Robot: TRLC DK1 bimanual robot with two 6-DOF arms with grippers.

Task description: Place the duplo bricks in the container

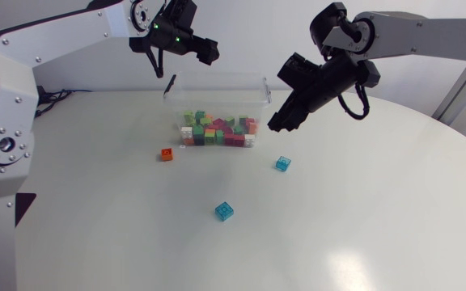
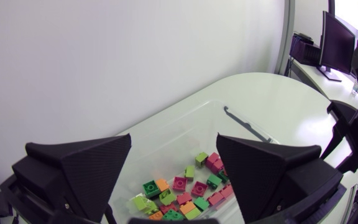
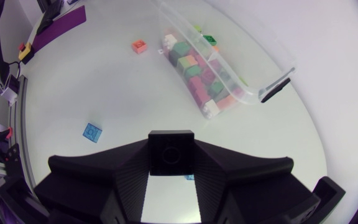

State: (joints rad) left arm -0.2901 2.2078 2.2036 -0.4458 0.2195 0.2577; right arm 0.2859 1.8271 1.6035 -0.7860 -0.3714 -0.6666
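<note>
On the smooth white table (image 1: 362, 226), the clear plastic container (image 1: 259, 89) already held many coloured bricks. The left gripper (image 1: 207, 52) hung over it, fingers apart and empty. The right gripper (image 1: 280, 121), holding a dark brick, probably needed to carry it over the container and release it. Two translucent blue bricks (image 1: 223, 211) and an orange brick (image 1: 167, 154) lay loose.

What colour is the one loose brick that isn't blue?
Orange: the brick in front of the container. Clearest in the head view.
</note>
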